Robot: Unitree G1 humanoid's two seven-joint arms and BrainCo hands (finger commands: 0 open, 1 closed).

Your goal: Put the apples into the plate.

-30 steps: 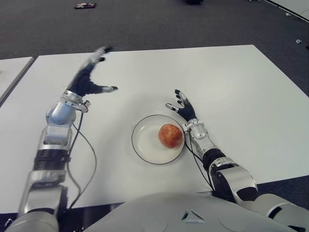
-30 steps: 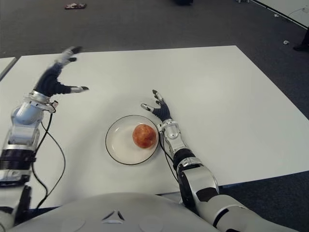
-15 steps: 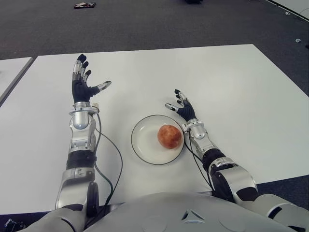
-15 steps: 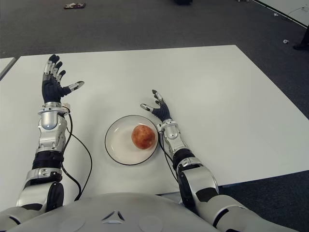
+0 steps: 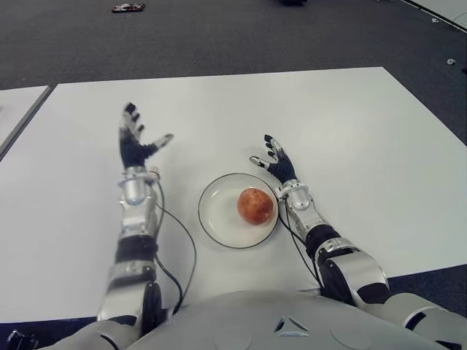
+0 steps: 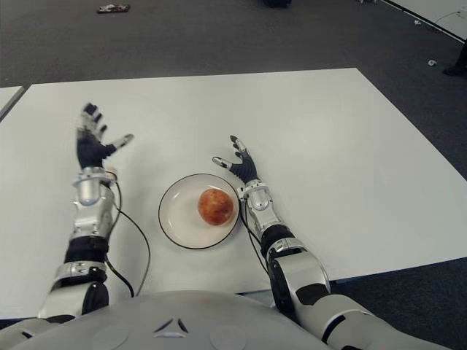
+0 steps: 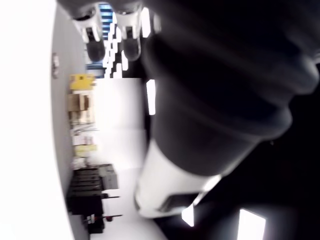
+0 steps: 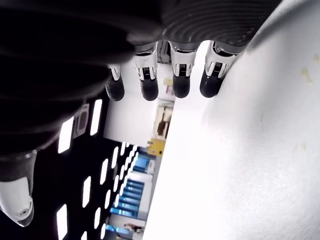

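One red-yellow apple lies inside the white, dark-rimmed plate on the white table, toward the plate's right side. My right hand shows just past the plate's far right rim, fingers spread and holding nothing. My left hand is to the left of the plate, raised with its palm facing inward and fingers spread, also holding nothing. No other apple shows in either eye view.
A second white table stands beyond a narrow gap at the far left. Dark carpet lies behind the table, with a small object on it. A black cable runs along my left forearm.
My left arm has swung in from the far left and drawn back toward me, its hand now nearer the plate. The right hand and the apple have stayed where they were.
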